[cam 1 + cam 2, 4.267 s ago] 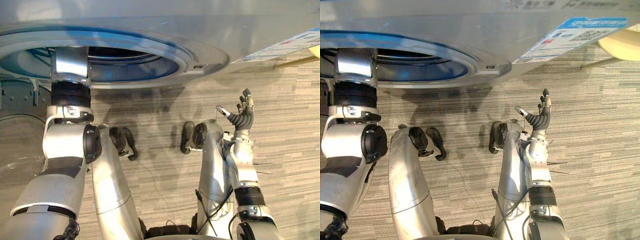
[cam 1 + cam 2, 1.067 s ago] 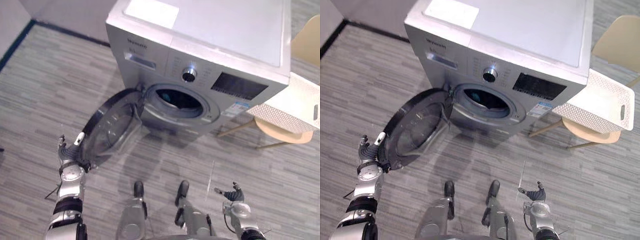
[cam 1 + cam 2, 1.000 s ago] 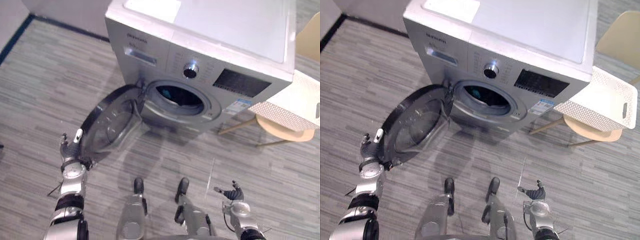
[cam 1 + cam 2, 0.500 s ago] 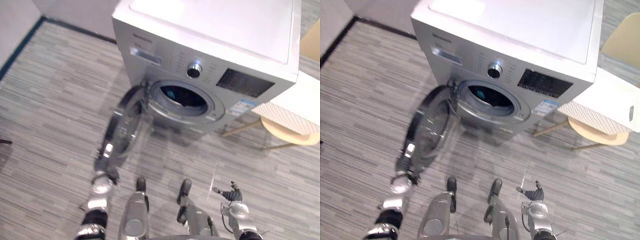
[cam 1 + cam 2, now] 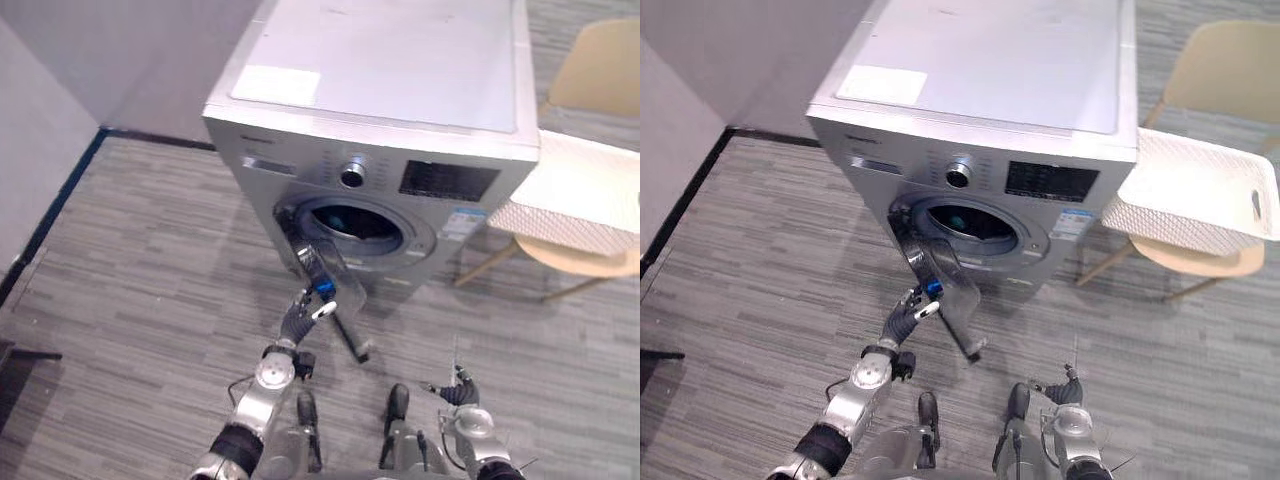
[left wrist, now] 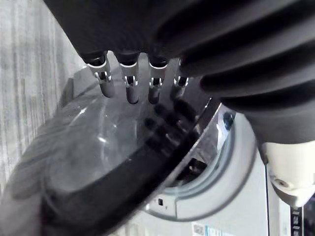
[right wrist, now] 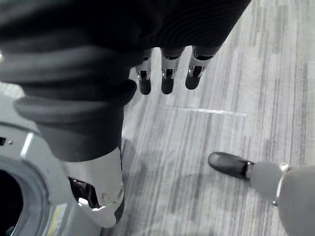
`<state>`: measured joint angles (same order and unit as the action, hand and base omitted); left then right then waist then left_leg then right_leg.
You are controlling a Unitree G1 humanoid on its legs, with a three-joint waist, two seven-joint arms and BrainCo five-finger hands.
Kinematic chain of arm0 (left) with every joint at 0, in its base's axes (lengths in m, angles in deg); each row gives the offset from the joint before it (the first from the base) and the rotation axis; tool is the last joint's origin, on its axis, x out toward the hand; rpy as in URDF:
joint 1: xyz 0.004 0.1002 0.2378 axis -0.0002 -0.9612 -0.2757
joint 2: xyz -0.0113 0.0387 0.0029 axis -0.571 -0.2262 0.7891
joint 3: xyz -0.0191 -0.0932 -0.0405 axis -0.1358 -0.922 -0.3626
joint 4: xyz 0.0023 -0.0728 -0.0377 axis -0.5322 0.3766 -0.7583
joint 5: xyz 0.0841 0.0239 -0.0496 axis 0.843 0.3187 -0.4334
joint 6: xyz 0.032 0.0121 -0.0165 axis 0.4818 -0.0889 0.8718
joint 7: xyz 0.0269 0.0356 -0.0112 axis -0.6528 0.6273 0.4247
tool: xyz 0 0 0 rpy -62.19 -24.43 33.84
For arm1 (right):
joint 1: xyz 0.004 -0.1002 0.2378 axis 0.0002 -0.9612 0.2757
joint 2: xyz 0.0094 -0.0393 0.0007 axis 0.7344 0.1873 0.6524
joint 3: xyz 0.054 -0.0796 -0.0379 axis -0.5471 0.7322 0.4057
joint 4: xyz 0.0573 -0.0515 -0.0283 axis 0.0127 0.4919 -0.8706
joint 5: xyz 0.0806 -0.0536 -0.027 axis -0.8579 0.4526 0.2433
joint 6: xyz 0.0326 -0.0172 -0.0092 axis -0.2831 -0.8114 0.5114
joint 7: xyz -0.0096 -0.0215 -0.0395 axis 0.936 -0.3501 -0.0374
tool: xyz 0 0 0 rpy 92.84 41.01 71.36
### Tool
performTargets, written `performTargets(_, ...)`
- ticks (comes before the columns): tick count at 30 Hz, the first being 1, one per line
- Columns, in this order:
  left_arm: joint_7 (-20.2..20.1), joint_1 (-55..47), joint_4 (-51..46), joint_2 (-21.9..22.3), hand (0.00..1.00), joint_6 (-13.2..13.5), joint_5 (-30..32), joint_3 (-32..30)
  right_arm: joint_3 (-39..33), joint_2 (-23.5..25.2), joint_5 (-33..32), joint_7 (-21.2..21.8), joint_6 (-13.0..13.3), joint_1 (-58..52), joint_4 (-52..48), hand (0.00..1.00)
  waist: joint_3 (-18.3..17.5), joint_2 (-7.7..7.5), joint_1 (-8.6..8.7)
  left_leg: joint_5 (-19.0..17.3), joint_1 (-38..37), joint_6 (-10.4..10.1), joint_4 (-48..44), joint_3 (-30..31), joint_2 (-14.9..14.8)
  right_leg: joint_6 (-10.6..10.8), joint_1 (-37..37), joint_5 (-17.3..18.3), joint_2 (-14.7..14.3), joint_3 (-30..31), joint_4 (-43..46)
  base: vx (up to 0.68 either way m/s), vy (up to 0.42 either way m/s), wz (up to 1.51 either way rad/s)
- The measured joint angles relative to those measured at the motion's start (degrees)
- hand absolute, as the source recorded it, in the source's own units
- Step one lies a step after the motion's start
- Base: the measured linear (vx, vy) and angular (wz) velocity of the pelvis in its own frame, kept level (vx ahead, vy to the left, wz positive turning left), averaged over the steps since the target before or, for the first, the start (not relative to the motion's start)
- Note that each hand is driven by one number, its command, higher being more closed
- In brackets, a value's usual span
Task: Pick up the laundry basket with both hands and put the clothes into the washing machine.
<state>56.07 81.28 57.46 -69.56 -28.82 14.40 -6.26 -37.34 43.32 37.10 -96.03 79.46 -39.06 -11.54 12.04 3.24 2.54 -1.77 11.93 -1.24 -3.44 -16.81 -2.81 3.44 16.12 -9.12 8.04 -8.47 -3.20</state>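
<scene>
The laundry basket (image 5: 1195,195), white and full of small holes, sat on the seat of a pale chair (image 5: 1220,55) just beside the washing machine (image 5: 990,70), at its right side and well apart from both hands. Inside the basket I saw only white, and I could not tell whether clothes lay there. The drum (image 5: 982,229) of the machine was dark, with a small blue-green thing (image 5: 956,220) showing in it. The door (image 5: 952,290) stood about half open, its edge toward me. The left hand (image 5: 906,314) had its fingers (image 6: 129,86) straight against the glass of the door, gripping nothing. The right hand (image 5: 1067,388) hung low over the grey floor (image 5: 760,230), its fingers loose and empty.
</scene>
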Motion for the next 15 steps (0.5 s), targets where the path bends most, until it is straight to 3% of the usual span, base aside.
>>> performTargets(4, 2.53, 18.37, 11.39, -7.85, 0.00, -0.98, -0.17, -3.48, -1.53, -1.05, -0.81, -0.47, 0.05, 2.40, -0.29, 0.00, 5.38, -2.44, 2.88, -0.06, 3.36, -0.02, -0.94, -5.01, -0.33, 0.83, 5.29, -3.13, -0.26, 5.56, -1.30, -0.06, -0.029, -0.68)
performTargets(5, 3.24, 24.80, 13.63, -11.91, 0.00, -1.91, -0.22, -4.97, -2.58, -0.19, -1.87, -1.15, 0.05, 1.91, -1.93, 0.00, 6.81, -3.86, 3.12, -0.09, 5.67, 0.05, -1.76, -6.92, -0.69, 1.02, 7.73, -4.58, -0.18, 7.33, -2.18, -0.04, -0.027, -0.61)
performTargets(7, 3.31, 29.03, 13.72, -14.82, 0.00, -2.63, -0.40, -5.49, -3.78, 1.26, -2.81, -1.52, 0.15, -0.21, -4.78, 0.00, 7.21, -4.30, 3.07, -0.59, 8.94, 0.15, -3.87, -7.75, -1.69, 0.98, 10.32, -5.51, -0.69, 7.99, -2.36, -0.03, -0.031, -0.29)
performTargets(10, 3.03, 28.51, 13.19, -14.02, 0.00, -3.12, -0.45, -5.50, -3.55, 4.14, -4.12, -1.49, 0.74, -2.79, -8.42, 0.00, 7.25, -4.38, 2.04, -2.59, 10.80, -0.63, -7.50, -7.80, -4.20, 0.99, 10.57, -5.50, -2.10, 7.77, -2.25, 0.00, -0.036, -0.04)
performTargets(15, 3.05, 26.42, 7.74, -11.09, 0.00, -2.61, -0.22, -5.52, -1.53, 5.28, -4.79, -1.31, 2.70, -3.06, -12.04, 0.00, 7.20, -4.28, 0.97, -2.94, 11.66, -0.63, -8.79, -5.12, -5.05, 1.00, 9.36, -5.48, -2.41, 5.26, -2.02, 0.00, -0.021, 0.21)
